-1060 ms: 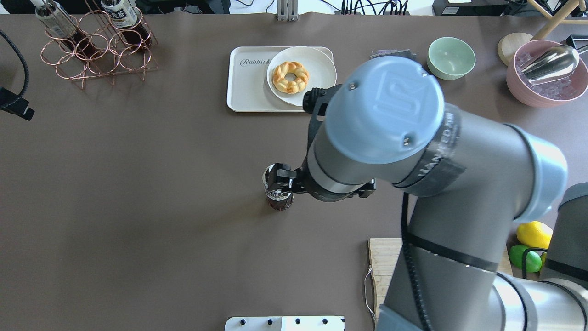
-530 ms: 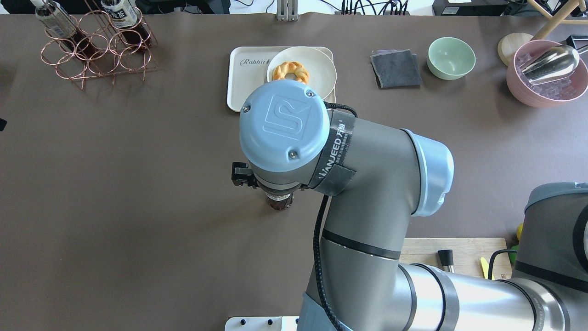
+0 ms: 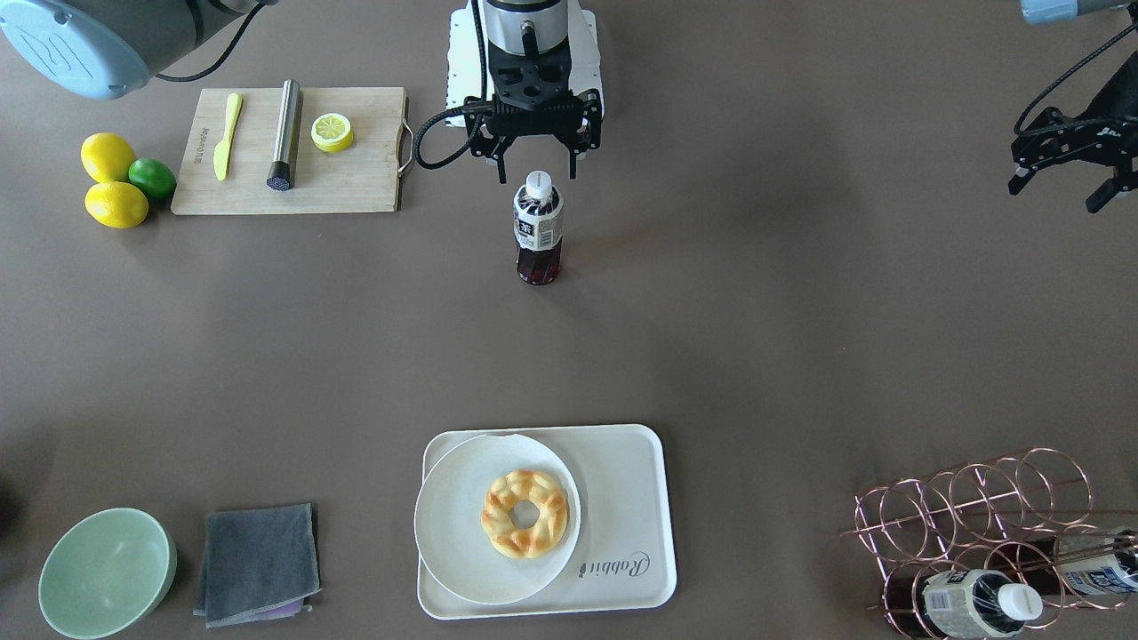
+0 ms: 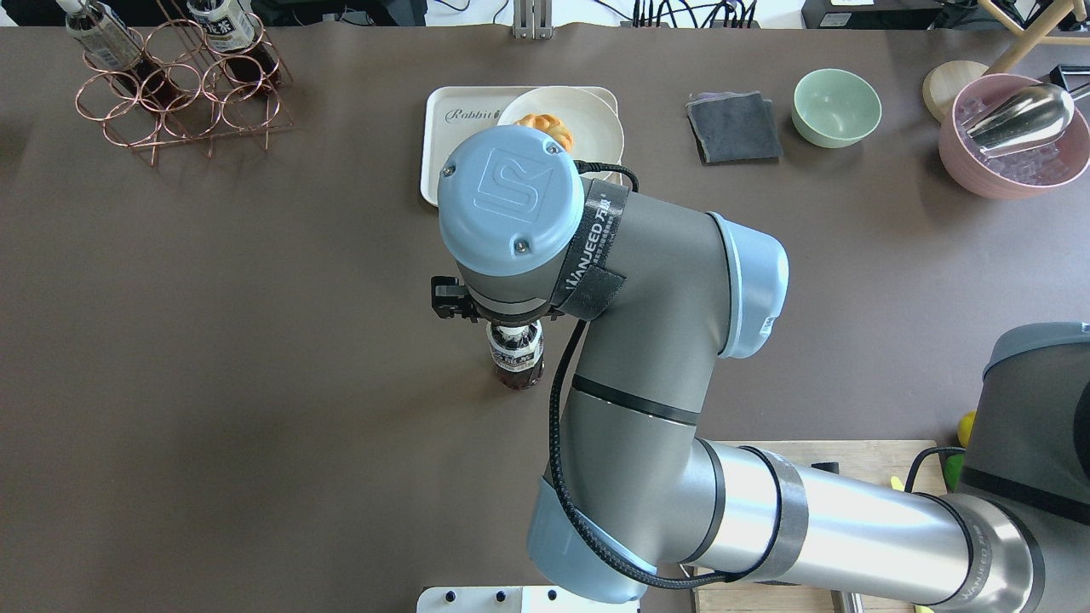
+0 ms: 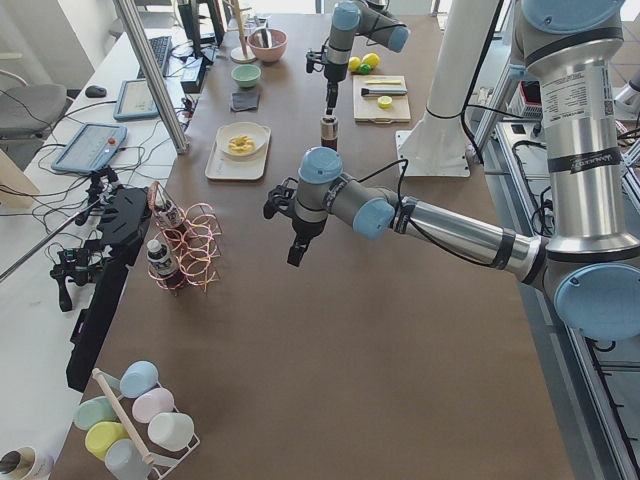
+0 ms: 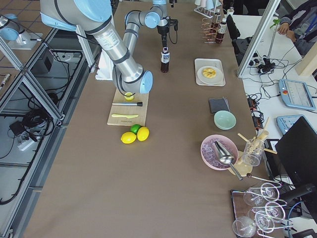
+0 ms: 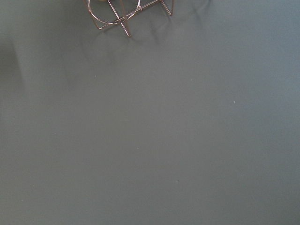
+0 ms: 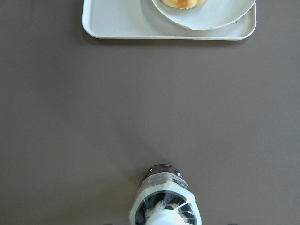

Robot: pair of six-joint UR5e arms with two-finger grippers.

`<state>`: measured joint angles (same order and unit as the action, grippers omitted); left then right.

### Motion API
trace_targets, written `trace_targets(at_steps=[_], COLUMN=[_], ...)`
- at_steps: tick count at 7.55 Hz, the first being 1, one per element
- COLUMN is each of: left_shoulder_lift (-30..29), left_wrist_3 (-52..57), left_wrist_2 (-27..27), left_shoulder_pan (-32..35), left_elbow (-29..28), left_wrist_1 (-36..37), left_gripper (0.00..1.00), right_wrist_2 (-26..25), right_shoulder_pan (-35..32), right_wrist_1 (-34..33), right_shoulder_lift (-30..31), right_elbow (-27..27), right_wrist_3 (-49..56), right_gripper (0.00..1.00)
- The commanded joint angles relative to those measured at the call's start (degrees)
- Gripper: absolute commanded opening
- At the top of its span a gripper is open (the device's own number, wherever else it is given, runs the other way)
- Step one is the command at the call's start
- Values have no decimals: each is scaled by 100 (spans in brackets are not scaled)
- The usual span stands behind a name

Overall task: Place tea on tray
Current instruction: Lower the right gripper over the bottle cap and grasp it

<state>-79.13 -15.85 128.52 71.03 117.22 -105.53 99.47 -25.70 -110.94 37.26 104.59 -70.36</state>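
Note:
The tea bottle (image 3: 538, 228) stands upright on the bare table, apart from the tray; it also shows in the overhead view (image 4: 516, 362) and at the bottom of the right wrist view (image 8: 164, 204). My right gripper (image 3: 537, 165) hangs open just above its white cap, jaws spread to either side, not touching it. The cream tray (image 3: 627, 524) with "Rabbit" lettering lies farther out (image 4: 451, 149) (image 8: 117, 23). It carries a round plate (image 3: 453, 520) with a doughnut (image 3: 524, 514). My left gripper (image 3: 1060, 185) is open and empty, off to the side.
A copper wire rack (image 3: 978, 516) holds two more tea bottles (image 3: 973, 597). A cutting board (image 3: 364, 178) with a knife, a metal rod and a lemon half lies beside my base. Lemons and a lime (image 3: 116, 182), a green bowl (image 3: 105, 573) and a grey cloth (image 3: 258, 562) stand on the other side.
My right arm has swung round, so the wrist now sits over the bottle. The bottle has not moved. My left gripper has drawn back out of the overhead view.

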Motion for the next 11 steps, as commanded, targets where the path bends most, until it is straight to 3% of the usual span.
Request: trace_targets(at_steps=[1,5,6,9,11], left_shoulder_lift=[56,65,65,153,292], left_wrist_3=[3,12,12,-6,20], left_wrist_2=[68,68,68,60,68], left_shoulder_pan=[51,130,130,130,156], left_elbow=[3,-15,-58,-270,-279], left_wrist_1=[-99,-108,-221,-653,-662], left_gripper=[96,96,97,97,97], right_wrist_2=[11,11,11,368,756], right_shoulder_pan=[39,13,-31,-345,-881], right_wrist_1=[37,55,55,12,28], right_shoulder_lift=[-8,1,-8,-156,-839], right_elbow=[-167,-167,-159,-185,-1006], right_wrist_3=[31,40,49,66,347], right_gripper=[80,12,0,0,0])
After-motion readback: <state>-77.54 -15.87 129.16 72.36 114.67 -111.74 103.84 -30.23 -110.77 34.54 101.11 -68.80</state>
